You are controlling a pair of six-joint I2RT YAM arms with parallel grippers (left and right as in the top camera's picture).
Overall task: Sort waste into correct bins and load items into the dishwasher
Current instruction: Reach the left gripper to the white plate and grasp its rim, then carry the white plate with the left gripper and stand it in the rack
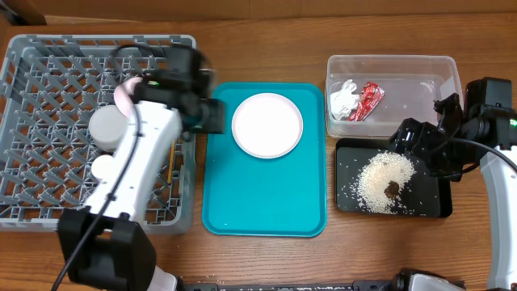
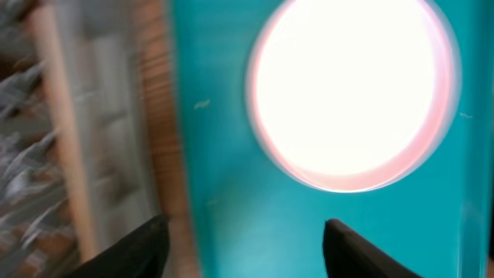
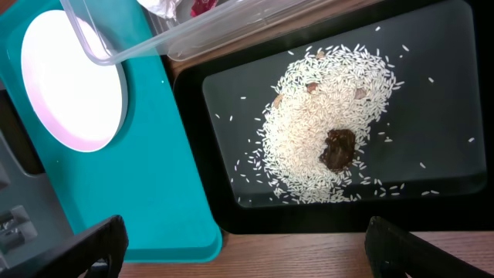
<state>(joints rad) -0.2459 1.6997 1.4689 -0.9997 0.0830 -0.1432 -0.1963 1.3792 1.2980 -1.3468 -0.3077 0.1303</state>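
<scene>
Waste looks sorted, so you're on the dishwasher step, and the plate is next.

Left jaws: spread wide, holding nothing, over the left edge of the teal tray. The plate lies flat on that tray, just ahead of them and a bit to their right. The rack is to their left. The left wrist view is blurred, so don't trust it for fine alignment.

Next move, as I read it: a flat plate on a flat tray gives you only the rim. Come in low, get one finger under the near rim and close on it. Then carry it back to the rack and stand it between pegs.

Right jaws: wide open, empty, at the edge of the black tray.

Containers:
- Black tray: rice in a pile with a brown lump, below and ahead of the right jaws. Stray grains lie inside the tray.
- Tub, just beyond the black tray from the right jaws: tissue and red wrapper, touching.
- Rack: a pinkish edge shows beside the left arm, likely the bowl. The arm hides much of the rest, so I can't tell.
</scene>
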